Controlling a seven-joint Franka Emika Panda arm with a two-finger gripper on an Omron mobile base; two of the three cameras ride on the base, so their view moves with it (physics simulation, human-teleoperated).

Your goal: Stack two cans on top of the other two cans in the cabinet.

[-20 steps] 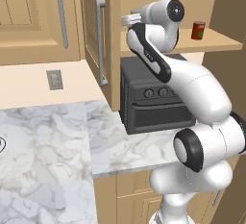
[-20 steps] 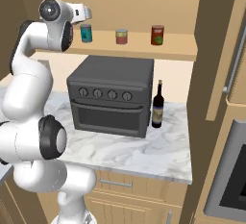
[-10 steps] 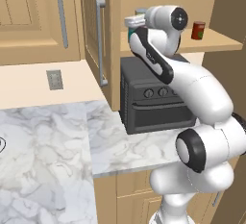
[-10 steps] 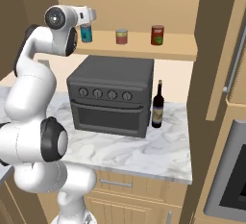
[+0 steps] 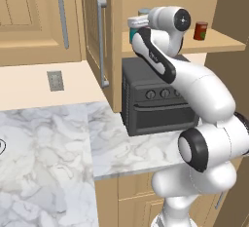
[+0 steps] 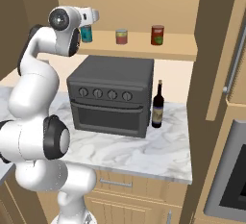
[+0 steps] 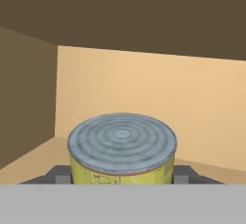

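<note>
The pincer (image 7: 120,177) is clamped on a yellow-orange can (image 7: 121,156), held at the left end of the cabinet shelf (image 6: 168,47), directly above the teal can (image 6: 87,34) standing there.

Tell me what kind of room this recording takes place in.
A rendered kitchen, by the look of it: a black countertop oven sits on a white marble counter, with a light tan wooden wall cabinet and its shelf board above, and a dark wine bottle stands beside the oven.
</note>
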